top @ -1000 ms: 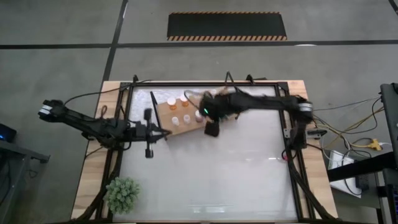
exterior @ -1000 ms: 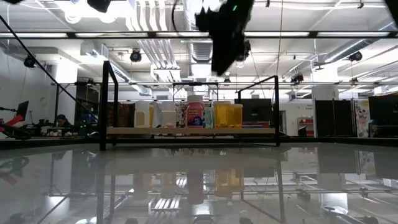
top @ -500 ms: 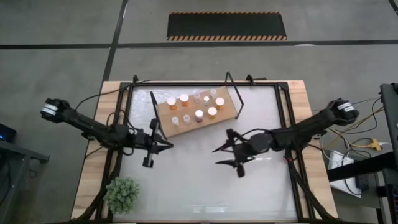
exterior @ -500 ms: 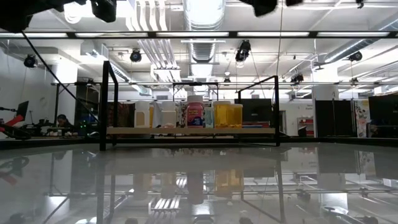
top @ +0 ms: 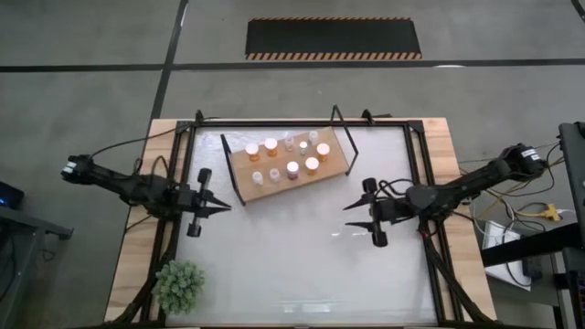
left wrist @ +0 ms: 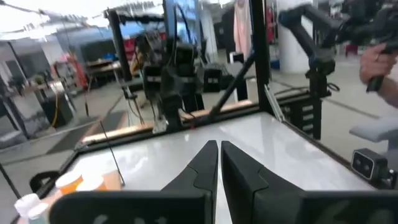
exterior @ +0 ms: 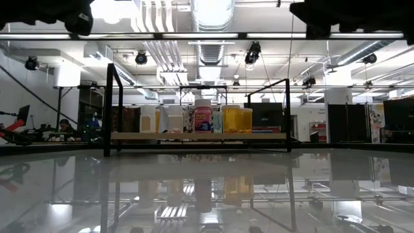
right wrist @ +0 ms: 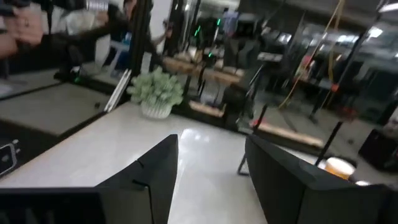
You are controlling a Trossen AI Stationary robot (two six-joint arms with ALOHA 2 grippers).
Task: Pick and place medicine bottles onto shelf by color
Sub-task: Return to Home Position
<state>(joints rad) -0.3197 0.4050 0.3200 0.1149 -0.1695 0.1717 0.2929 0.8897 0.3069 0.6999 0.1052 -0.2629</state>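
Left hand: fingers pinched almost together, only a sliver of gap in the left wrist view, nothing in them. It sits off the left end of the shelf, clear of it. Right hand: fingers partly open, empty, off the shelf's right end, also clear. Medicine bottles stand upright on the shelf in two rows, white caps up, some orange. Small green plant well off the shelf's left end, beyond the left hand, at the tabletop edge
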